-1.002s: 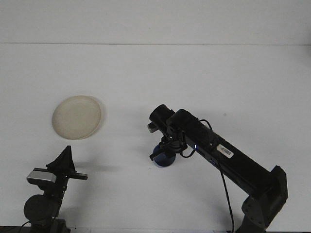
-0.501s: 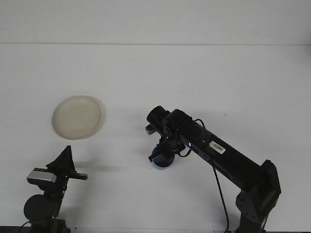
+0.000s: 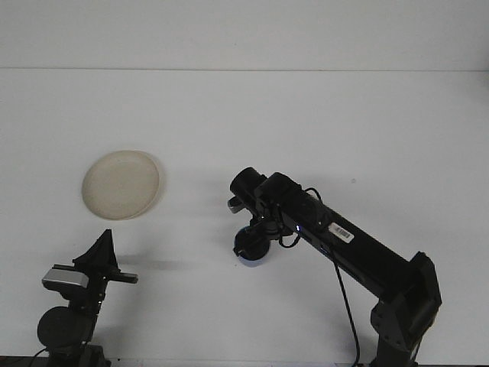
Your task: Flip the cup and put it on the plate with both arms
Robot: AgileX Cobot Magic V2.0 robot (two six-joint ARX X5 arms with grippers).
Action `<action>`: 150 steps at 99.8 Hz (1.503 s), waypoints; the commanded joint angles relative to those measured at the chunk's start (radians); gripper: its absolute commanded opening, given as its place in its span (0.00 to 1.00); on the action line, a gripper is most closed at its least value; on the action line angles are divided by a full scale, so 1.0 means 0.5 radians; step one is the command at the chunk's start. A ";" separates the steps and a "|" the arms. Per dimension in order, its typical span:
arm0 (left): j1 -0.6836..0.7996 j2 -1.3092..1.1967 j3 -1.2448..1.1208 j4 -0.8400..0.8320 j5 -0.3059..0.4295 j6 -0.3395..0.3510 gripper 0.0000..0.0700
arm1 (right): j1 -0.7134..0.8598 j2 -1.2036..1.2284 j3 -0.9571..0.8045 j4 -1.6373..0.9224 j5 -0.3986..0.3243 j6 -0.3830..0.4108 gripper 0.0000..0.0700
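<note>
White table (image 3: pixel 244 122) fills nearly the whole front view, plain and flat, with a paler wall band along the top edge.

Right arm (image 3: pixel 359 248) is the biggest thing on it: a long black link running from a base at the lower right corner up and left toward table centre. A white barcode label sits on its upper side, a small blue light shows near the wrist, and a black cable hangs off the link down toward the bottom edge.

Left arm (image 3: pixel 76 302) sits low in the bottom left corner, folded up, mostly a black round joint with a silver-grey block on top.

Plate (image 3: pixel 122 184) is cream-coloured and round, lying flat on the left half of the table, well apart from both arms, nothing on it.

Right gripper (image 3: pixel 250 243) points down at table centre, right over the cup. Fingers sit close around the cup, but the wrist hides the contact, so a firm grasp cannot be confirmed from this view.

Left gripper (image 3: pixel 103 256) is a dark pointed shape aimed up toward the plate, holding nothing; its jaws are together.

Cup (image 3: pixel 251 254) is small and blue, only its lower part showing under the right gripper, near table centre, right of the plate and well apart from it. It rests on the table.
</note>
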 commanded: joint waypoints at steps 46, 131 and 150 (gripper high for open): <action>0.001 -0.005 -0.040 0.021 -0.005 -0.005 0.02 | -0.177 -0.414 0.121 -0.027 -0.120 -0.182 0.67; 0.001 -0.005 -0.040 0.021 -0.005 -0.005 0.02 | -1.311 -1.311 -0.514 0.399 -0.106 -0.353 0.67; 0.001 -0.005 -0.040 0.021 -0.005 -0.005 0.02 | -1.292 -1.698 -0.996 0.741 -0.105 -0.298 0.67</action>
